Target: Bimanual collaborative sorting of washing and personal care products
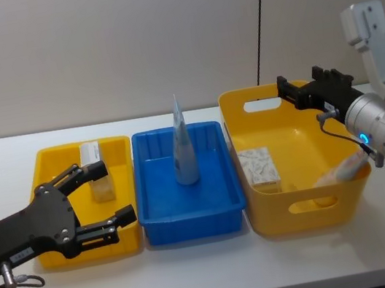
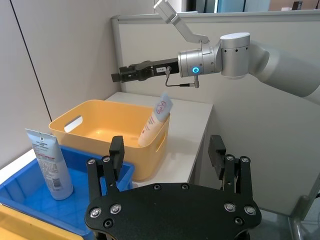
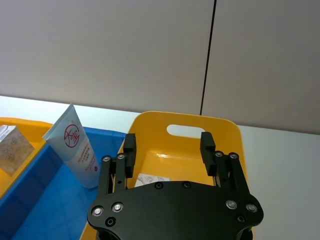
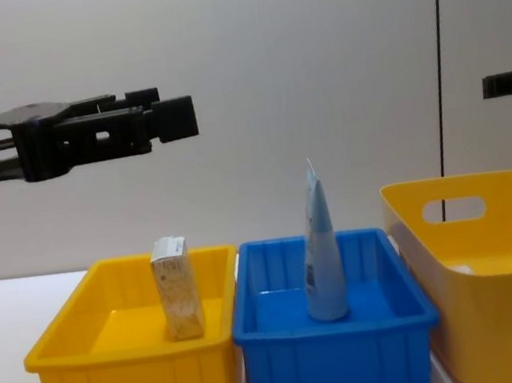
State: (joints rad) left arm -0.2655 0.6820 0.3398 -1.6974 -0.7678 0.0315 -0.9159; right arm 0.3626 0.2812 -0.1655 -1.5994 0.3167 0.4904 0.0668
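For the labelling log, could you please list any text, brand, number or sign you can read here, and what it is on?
No text can be read.
Tube in the blue tray: a red circular emblem; its print is too small.
Tube in the yellow basket: the same red emblem; print blurred.
Left gripper arm sticker: too small.

Bright even indoor light, soft shadows under trays, frames sharp, no glare.

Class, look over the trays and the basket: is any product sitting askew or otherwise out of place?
Yes. In the yellow basket a tube leans against the wall and a carton lies flat, whereas the sorted carton and tube stand upright in their trays.
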